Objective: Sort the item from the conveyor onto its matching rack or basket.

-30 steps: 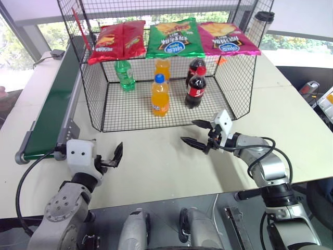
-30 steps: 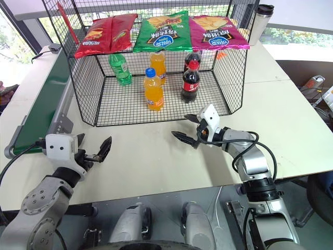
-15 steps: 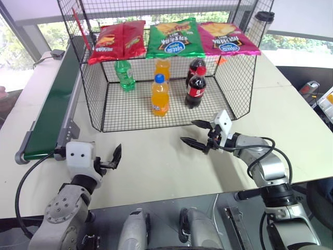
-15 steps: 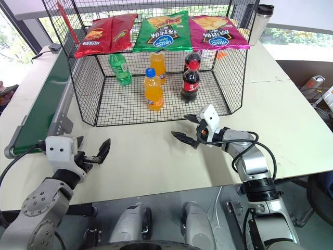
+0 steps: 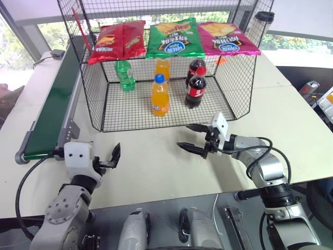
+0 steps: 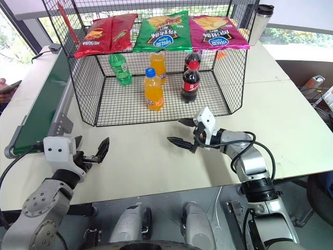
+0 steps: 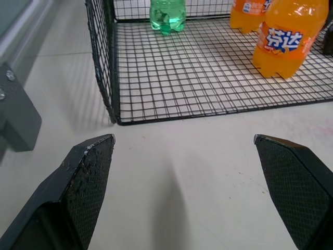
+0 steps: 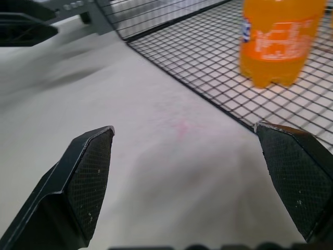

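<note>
The left gripper (image 5: 106,157) hovers just above the desk (image 5: 156,166), near the open front of the basket (image 5: 104,112), toward the conveyor side; its two black fingers are spread wide with nothing between them. The right gripper (image 5: 193,138) hangs over the desk just in front of the basket's front edge, toward its right corner, pointing across toward the conveyor side. Its fingers are likewise wide apart and hold nothing.

The basket, a black wire-mesh cage with a grid floor, stands on the desk with its open side facing the robot. Deep inside it, near the back wall on the conveyor side, stands a green bottle (image 5: 124,74); its cap is hidden behind the snack bags, so it cannot be told whether this is the yellow-capped item. Closer to the basket's front, near its middle, stands an orange bottle with a blue cap (image 5: 159,95), with a second orange bottle (image 5: 162,67) behind it. Toward the basket's right wall stand two dark cola bottles (image 5: 195,89) with red caps, one behind the other. On the basket's upper tier lie three snack bags: a red bag (image 5: 117,40), a green bag (image 5: 174,37) and a magenta bag (image 5: 227,38).

The conveyor (image 5: 52,109), a dark-green belt with grey rails, runs alongside the basket's left wall, and the visible belt carries nothing. A light tumbler with a dark lid (image 6: 259,22) stands on the desk beyond the basket's far right corner.
</note>
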`<state>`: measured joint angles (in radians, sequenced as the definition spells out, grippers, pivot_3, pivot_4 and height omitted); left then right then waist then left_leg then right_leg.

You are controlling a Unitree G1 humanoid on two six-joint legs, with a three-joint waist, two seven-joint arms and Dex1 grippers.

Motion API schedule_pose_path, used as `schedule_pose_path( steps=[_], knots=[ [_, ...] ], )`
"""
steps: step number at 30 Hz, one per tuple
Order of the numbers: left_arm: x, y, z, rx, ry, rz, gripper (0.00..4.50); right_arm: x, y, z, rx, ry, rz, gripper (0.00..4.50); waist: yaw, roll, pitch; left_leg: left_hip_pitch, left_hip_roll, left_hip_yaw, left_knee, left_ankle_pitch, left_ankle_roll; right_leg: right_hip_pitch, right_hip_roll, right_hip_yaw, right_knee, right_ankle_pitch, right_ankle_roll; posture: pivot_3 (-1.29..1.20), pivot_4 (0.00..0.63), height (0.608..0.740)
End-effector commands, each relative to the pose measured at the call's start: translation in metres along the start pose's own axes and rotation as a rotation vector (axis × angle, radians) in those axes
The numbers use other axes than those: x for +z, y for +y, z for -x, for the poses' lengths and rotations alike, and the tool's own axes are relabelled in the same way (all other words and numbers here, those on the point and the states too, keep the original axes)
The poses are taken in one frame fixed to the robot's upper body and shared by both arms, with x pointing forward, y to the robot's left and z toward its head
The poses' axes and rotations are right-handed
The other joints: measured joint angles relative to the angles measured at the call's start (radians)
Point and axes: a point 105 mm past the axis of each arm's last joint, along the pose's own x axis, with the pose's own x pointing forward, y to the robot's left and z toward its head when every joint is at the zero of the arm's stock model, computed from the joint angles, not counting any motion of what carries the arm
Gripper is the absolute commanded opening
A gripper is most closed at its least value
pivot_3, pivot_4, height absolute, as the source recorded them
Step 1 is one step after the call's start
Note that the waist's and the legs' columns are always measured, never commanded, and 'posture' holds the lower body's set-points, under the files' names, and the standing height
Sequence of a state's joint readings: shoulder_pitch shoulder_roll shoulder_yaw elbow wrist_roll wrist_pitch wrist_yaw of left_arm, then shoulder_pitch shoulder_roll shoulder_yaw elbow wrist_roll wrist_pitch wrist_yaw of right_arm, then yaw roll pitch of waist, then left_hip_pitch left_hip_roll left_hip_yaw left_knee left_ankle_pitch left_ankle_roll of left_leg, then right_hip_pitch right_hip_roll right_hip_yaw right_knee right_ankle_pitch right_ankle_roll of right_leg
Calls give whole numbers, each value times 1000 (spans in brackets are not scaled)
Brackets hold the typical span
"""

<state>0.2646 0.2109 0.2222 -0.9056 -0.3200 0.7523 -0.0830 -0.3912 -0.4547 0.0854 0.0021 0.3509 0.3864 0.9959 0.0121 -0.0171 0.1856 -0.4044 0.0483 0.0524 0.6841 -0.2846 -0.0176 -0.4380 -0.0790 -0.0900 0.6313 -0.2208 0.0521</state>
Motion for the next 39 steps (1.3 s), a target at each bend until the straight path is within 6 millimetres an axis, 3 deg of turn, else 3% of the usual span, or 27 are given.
schedule_pose_path(
  steps=[1,8,22,28,39],
  knots=[
    [30,4,9,26,-111,-27,4466,19,6,-4,52,-42,65,4500,0,0,0,0,0,0,0,0,0,0,0,0,0,0,0,0,150,740],
    [49,23,19,103,-173,-40,4466,22,7,-11,78,-55,69,4500,0,0,0,0,0,-1,0,0,0,0,0,0,0,0,0,0,150,740],
    [21,86,50,319,-26,-17,4466,19,10,-19,103,-71,53,4500,-1,0,0,0,0,-1,0,0,0,0,0,0,0,-1,-1,0,150,740],
    [14,95,51,352,-17,3,4466,20,10,-18,100,-75,54,4500,0,0,0,0,0,0,0,0,0,0,0,0,0,-1,-1,0,150,740],
    [18,99,51,374,-45,-16,4466,20,11,-18,98,-75,55,4500,-1,0,0,0,0,0,0,0,0,0,0,0,0,-1,-1,0,150,740]
  ],
)
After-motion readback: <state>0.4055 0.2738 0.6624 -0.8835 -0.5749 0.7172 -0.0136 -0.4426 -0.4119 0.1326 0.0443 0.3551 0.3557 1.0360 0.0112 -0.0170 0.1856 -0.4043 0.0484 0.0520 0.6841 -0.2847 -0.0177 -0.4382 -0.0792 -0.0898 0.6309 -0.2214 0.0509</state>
